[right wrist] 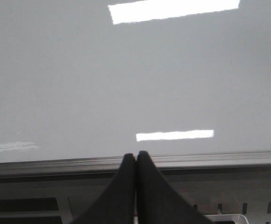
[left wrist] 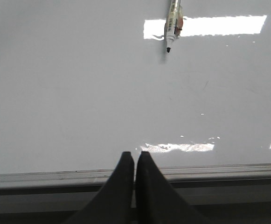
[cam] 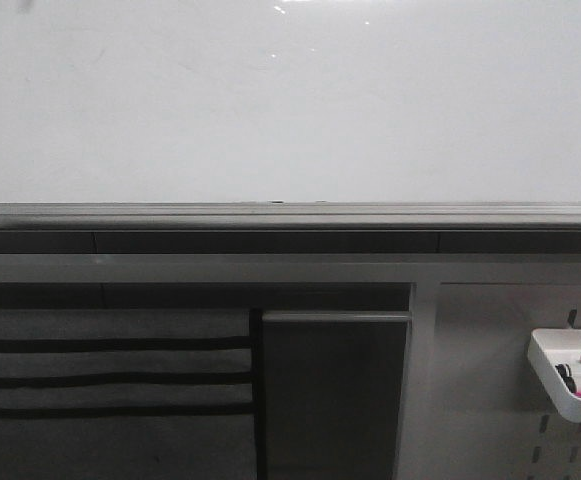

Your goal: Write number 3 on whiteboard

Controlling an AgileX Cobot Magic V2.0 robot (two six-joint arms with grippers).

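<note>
Whiteboard (cam: 290, 100): a broad, glossy white panel with faint smudges and bright reflected light bars, bounded along its near edge by a grey metal ledge (cam: 290, 215). No digit 3 is visible on it in any view; the writing step has evidently not begun. Marker (left wrist: 173, 23): a slim white barrel with a dark exposed tip, lying on the board surface well in from the near edge, seen only in the left wrist view. Left gripper (left wrist: 135, 161): dark tapered fingers pressed together, holding nothing, poised over the ledge. Right gripper (right wrist: 135, 161): likewise closed and empty, at the same edge. The next move would call for spreading one gripper's fingers, reaching to the marker and grasping its barrel. Beyond the board: grey pegboard panel (cam: 490, 400) carrying a small white tray (cam: 570, 375)
</note>
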